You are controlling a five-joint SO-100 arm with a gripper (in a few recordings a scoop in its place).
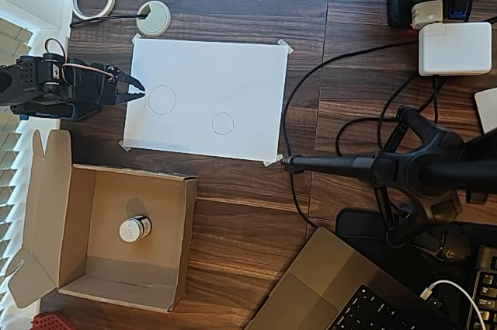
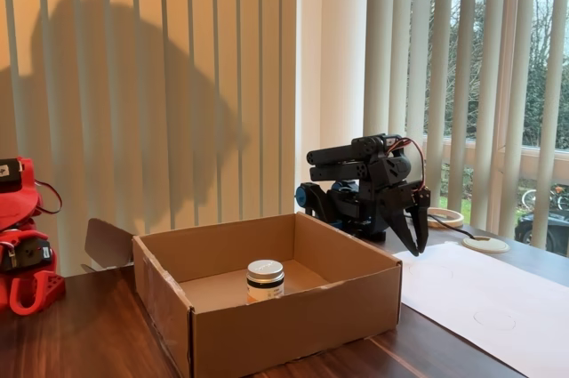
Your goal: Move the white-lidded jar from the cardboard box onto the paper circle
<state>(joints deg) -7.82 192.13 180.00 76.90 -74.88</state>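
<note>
- The white-lidded jar (image 1: pixel 134 228) stands upright on the floor of the cardboard box (image 1: pixel 78 221), near its middle, touching no wall
- The pincer (image 1: pixel 137 88) hangs empty at the white sheet's (image 1: pixel 233 74) left edge in the overhead view, fingers nearly together, beside the larger drawn circle (image 1: pixel 162 100)
- The paper circle (image 1: pixel 223 123) lies bare, right of it, on the counter (image 1: pixel 248 213)

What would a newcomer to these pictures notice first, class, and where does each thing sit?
First, the cardboard box at the lower left of the overhead view, open, with the white-lidded jar standing upright inside on its floor. Next, the dark arm's end effector at the left edge of the taped white sheet, pointing toward the larger drawn circle. The smaller paper circle lies bare, farther right.
</note>
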